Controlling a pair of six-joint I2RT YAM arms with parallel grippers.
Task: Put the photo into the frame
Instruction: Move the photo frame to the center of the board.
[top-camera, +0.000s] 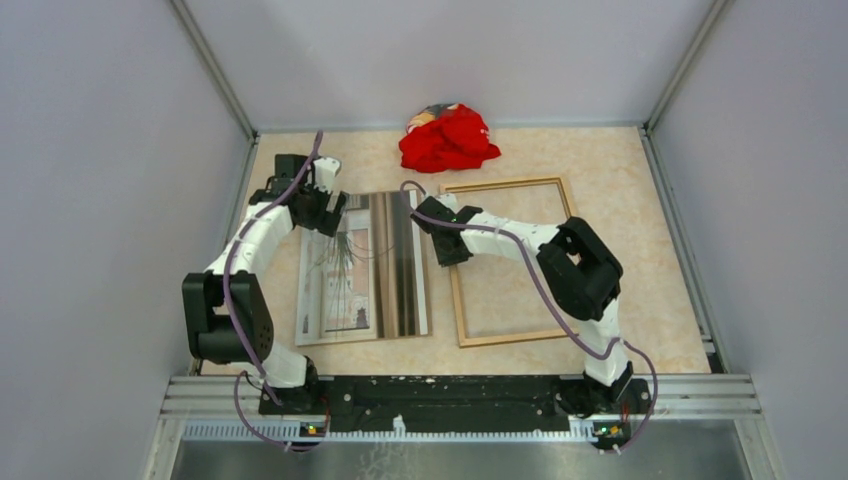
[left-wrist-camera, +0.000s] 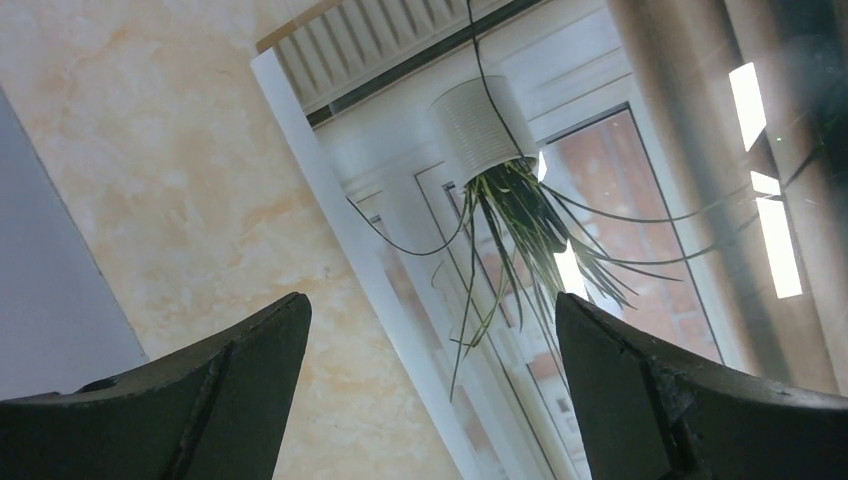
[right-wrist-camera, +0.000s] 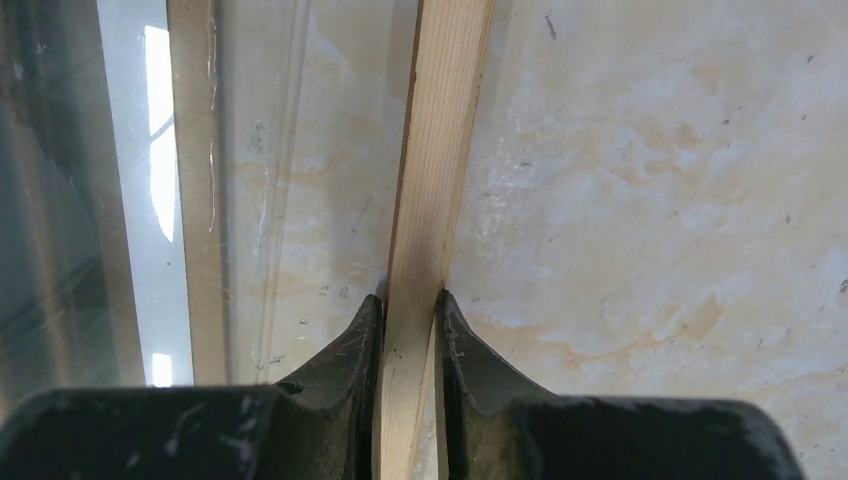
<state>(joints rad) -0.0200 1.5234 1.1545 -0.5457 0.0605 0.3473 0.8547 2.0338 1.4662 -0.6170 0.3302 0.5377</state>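
The photo (top-camera: 365, 270), a large print of a curtained window and a trailing potted plant, lies flat and picture side up on the counter (top-camera: 640, 200), left of centre. Its long sides run away from the arm bases toward the back wall. Just beside it on the right, with a narrow gap of bare counter between them, lies the frame (top-camera: 510, 183), a rectangle of thin pale wooden strips with nothing inside it. The frame's long sides run the same way as the photo's. The right fingers (right-wrist-camera: 362, 345) are pressed together on the frame's left strip, the one nearest the photo, and pinch the wood from both sides about halfway down from its far end. The left fingers (left-wrist-camera: 255, 355) are spread wide and hold nothing. They hover over the photo's far left corner, one on each side of its white left border. So the photo lies directly beneath the left arm, which is the nearer arm to it, and its destination lies to the right. A crumpled red cloth (top-camera: 450, 138) sits at the back of the counter, well clear of both.
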